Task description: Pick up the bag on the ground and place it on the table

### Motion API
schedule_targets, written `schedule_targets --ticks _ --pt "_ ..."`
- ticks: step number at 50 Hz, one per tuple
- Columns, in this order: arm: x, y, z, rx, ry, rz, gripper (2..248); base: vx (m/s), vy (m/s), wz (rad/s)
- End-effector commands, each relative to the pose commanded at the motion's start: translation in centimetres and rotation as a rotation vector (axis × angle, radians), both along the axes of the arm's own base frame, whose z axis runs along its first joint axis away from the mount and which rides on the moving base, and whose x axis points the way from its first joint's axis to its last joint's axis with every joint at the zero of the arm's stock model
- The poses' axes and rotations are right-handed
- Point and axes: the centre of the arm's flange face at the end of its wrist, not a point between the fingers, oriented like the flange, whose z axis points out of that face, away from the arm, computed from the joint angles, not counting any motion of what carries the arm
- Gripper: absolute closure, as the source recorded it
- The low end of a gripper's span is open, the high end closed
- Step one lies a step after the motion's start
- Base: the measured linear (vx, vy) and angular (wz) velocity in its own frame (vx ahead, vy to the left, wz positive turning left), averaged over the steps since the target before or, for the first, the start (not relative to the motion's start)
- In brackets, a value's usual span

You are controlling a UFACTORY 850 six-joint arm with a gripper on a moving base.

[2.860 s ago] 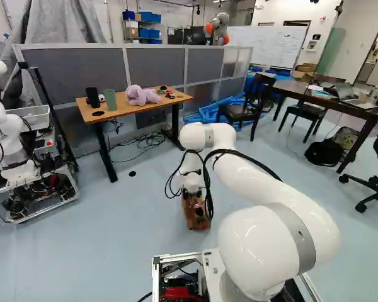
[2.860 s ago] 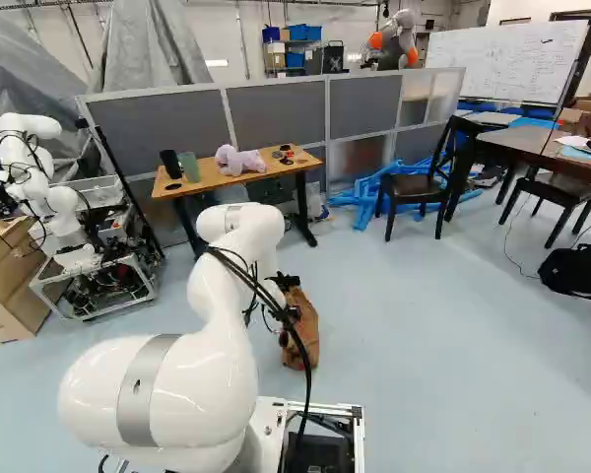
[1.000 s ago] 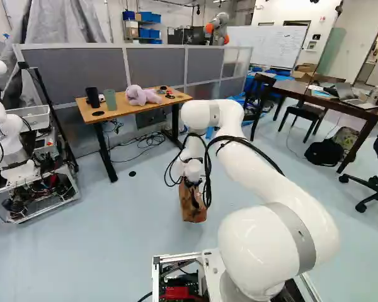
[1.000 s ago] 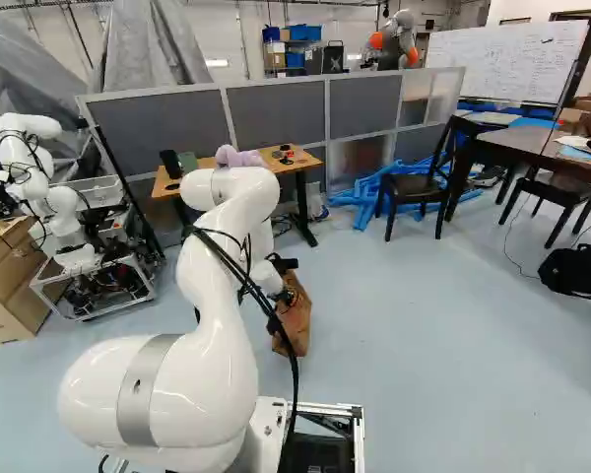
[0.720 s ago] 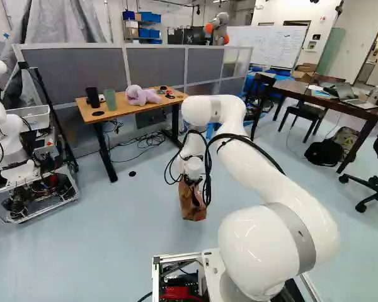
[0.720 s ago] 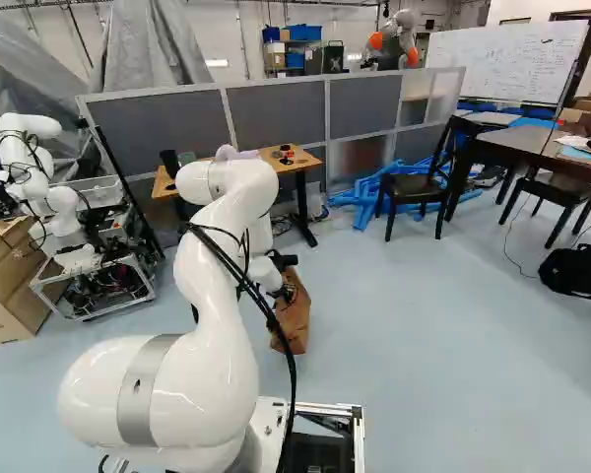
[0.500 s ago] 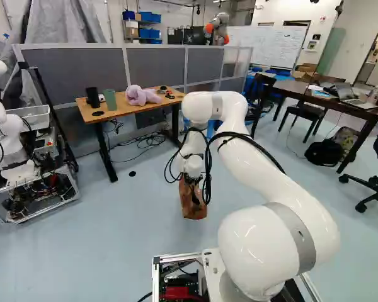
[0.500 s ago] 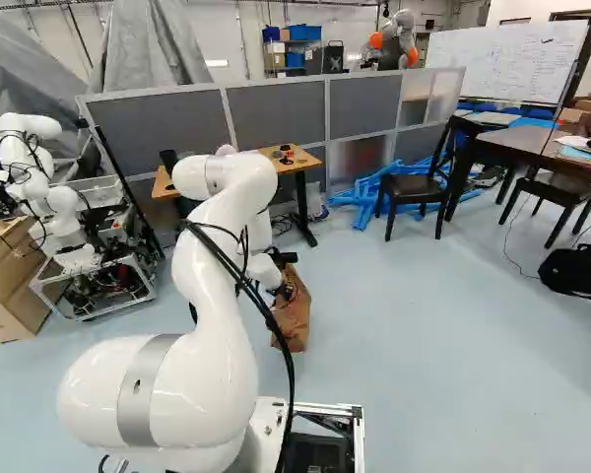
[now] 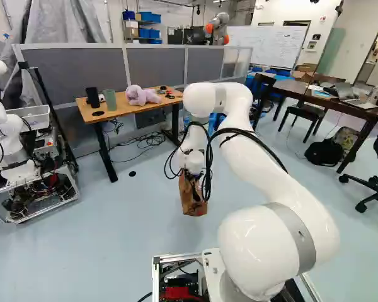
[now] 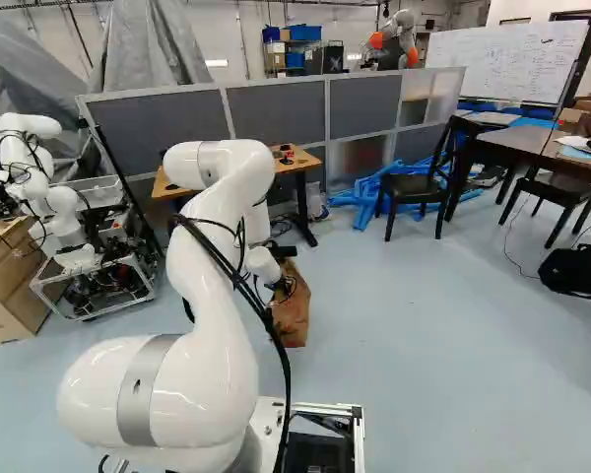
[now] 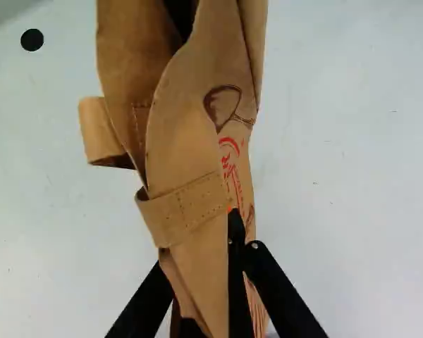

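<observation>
Plain brown bag (image 11: 190,151) with red print, blue-grey floor (image 11: 352,155), white arm (image 9: 268,170).

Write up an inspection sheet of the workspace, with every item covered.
Surface: light wooden table with black legs ahead, loaded toward its back; dark table at the right of the left base view. Which is the target, I cannot tell.
Job's things: brown paper-like bag with red print, seemingly off the pale floor, not on either table.
Clutter: pinkish plush thing, green cup and black cup on the wooden table; flat black disc on the floor.
Gripper: black gripper, shut on the bag.
Cables: black cables looped along the arm; tangled cables beneath the wooden table.
Surroundings: grey partition; another robot.
</observation>
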Motion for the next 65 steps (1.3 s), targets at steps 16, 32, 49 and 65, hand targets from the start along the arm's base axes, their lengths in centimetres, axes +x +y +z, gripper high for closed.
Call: schedule_targets --ticks 16,32,49,65 --pt "-0.5 0.0 2.2 0.007 0.009 -0.003 229 0.0 0.0 0.0" --pt "-1.1 0.0 4.5 0.017 0.022 -0.012 229 0.0 0.0 0.0" --pt "-1.6 0.0 6.8 0.024 0.022 -0.018 229 0.0 0.0 0.0" --pt "-2.0 -0.1 9.1 0.027 0.003 -0.016 229 0.0 0.0 0.0"
